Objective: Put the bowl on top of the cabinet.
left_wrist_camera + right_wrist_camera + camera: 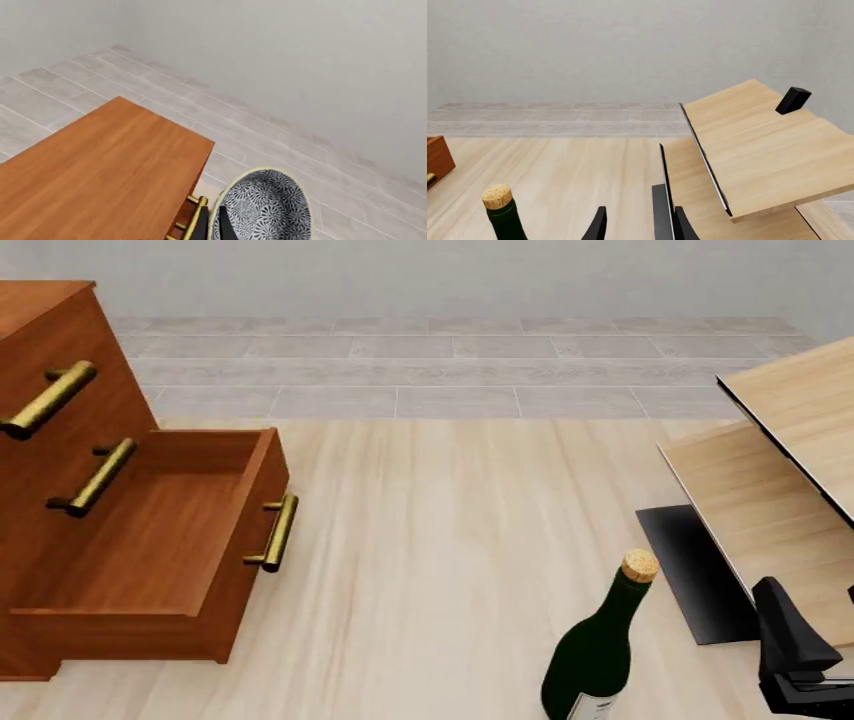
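bowl (267, 207): my left end effector (223, 225) grips its rim, beside the cabinet (100, 170) top's front corner
right end effector (637, 225): open, near bottle (504, 212)

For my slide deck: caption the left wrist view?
Left gripper carries the bowl beside the cabinet top.

A plain pale grey wall (441, 275) closes the far side. Below it runs a floor (441, 370) of light grey tiles in long rows. Nearer lies the desk (454, 540), pale wood with soft grain. At the right stands light-wood furniture (801, 400) with black edging, its boards tilted. The light is even and soft.
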